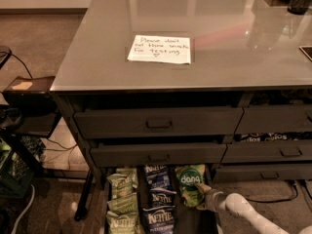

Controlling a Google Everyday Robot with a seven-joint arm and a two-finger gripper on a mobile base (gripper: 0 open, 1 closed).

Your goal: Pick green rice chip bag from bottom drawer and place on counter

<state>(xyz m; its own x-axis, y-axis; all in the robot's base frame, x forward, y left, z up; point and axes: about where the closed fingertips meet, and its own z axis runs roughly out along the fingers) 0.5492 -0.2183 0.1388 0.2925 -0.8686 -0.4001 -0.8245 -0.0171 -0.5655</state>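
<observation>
We record the claw [201, 195] low in the bottom drawer [191, 223], its grip impossible to tell. The green rice chip bag [189, 181] lies just above-left of it, blue Kettle bags [157, 199] further left. The surface [243, 48] and its note [160, 48] sit well above.

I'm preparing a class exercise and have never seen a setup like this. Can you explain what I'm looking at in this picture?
This is a single camera picture, looking down at a cabinet from the front. The white tube at the lower right is a robot's arm. Its grasping end, the tool, is at the lower edge of a bright green chip bag in the open bottom drawer. Whether it grips the bag cannot be told. Olive bags and dark blue bags lie beside it. On the grey counter lies a handwritten paper note.
</observation>
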